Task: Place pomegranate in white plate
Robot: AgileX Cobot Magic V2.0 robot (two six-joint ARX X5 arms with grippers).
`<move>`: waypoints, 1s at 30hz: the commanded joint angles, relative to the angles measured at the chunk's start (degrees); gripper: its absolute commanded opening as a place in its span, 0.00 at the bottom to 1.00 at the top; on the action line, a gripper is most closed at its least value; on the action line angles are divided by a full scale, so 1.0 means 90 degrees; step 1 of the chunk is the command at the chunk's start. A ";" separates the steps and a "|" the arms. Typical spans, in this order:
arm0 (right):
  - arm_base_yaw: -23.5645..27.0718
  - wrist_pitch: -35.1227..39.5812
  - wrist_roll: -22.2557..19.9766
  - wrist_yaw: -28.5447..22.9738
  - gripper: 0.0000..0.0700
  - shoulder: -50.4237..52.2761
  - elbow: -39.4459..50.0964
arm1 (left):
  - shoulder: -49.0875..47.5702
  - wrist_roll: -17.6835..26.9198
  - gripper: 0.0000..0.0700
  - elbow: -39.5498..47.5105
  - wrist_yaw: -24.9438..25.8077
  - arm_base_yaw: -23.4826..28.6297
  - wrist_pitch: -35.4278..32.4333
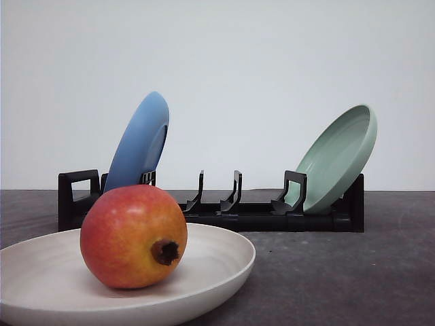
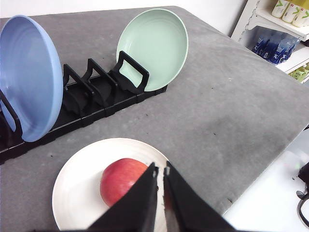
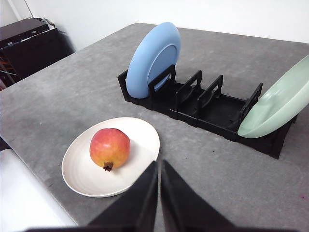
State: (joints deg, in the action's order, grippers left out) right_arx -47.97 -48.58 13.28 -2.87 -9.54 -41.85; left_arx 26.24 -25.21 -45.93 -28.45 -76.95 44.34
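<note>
The pomegranate [image 1: 133, 236] rests in the white plate [image 1: 217, 255] at the near left of the table, its dark calyx facing forward. From the right wrist camera the pomegranate [image 3: 109, 147] lies inside the white plate [image 3: 140, 135], with my right gripper [image 3: 158, 165] shut, above the plate's edge and clear of the fruit. In the left wrist view my left gripper [image 2: 160, 170] is shut with nothing held, above the pomegranate [image 2: 120, 179] and the white plate [image 2: 77, 183].
A black dish rack [image 1: 224, 212] stands behind the plate, holding a blue plate [image 1: 139, 142] at its left end and a pale green plate [image 1: 338, 156] at its right. Shelves with bottles [image 2: 280, 29] stand beyond one table edge.
</note>
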 commanded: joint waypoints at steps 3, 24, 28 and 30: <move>-0.0061 0.0063 -0.0073 -0.0017 0.00 -0.0005 -0.0054 | 0.0027 0.0056 0.00 -0.0056 -0.0029 -0.0083 -0.0068; -0.0061 0.0063 -0.0073 -0.0019 0.00 -0.0005 -0.0056 | -0.0953 0.2640 0.00 0.1577 0.1151 0.3831 -0.1524; -0.0061 0.0063 -0.0073 -0.0017 0.00 -0.0005 -0.0056 | -0.1557 0.3439 0.00 0.2779 0.2143 0.5451 -0.2663; -0.0061 0.0063 -0.0073 -0.0017 0.00 -0.0005 -0.0056 | -0.1907 0.3365 0.00 0.3319 0.2348 0.6170 -0.2996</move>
State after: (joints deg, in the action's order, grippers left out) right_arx -47.97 -48.58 13.28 -2.88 -9.54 -41.85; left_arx 9.90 1.98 -17.49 -8.06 -24.01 19.05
